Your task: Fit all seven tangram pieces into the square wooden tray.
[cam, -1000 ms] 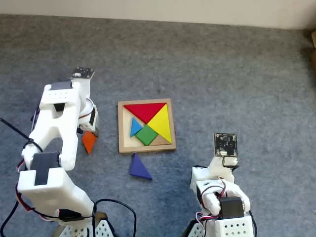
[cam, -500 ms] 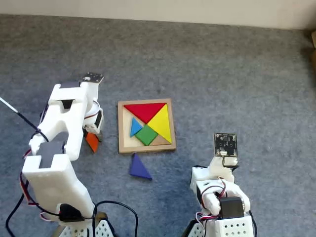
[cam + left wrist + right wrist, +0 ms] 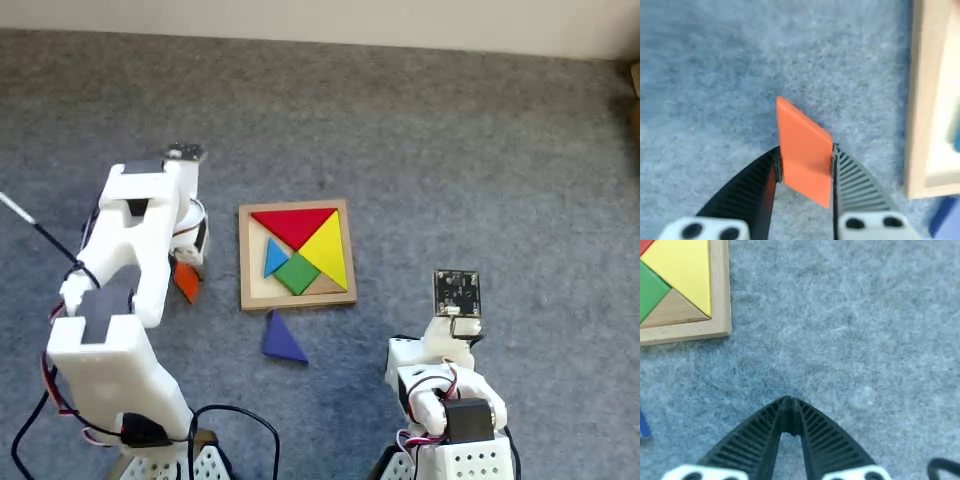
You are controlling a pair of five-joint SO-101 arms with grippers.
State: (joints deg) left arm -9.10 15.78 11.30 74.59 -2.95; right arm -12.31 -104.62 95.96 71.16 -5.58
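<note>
At the left, the left arm (image 3: pixel 130 250) is held over the grey surface (image 3: pixel 480 150), just beside the square wooden tray (image 3: pixel 243 262). The left arm's jaws are pinched on the orange parallelogram (image 3: pixel 805 152), which is gripped by 2 opposite edges. Whether this piece is lifted or resting on the surface cannot be told.

Inside the tray, 4 coloured pieces are seated: a blue triangle (image 3: pixel 273 257), a red triangle (image 3: pixel 293 224), a green square (image 3: pixel 296 272) and a yellow triangle (image 3: pixel 328 252). A tan triangular patch (image 3: pixel 325 285) may be a 5th piece or bare wood. A strip along the tray's left and near sides is unfilled. A purple triangle (image 3: pixel 281 338) lies on the surface near the tray, not touching it.

At the right, the right arm (image 3: pixel 450 400) is parked well apart from the tray. The right arm's jaws are pressed together on nothing.

The step in hand is judged to be carrying the orange parallelogram to the tray. Next, it would need to be turned to match the gap and lowered flat.
</note>
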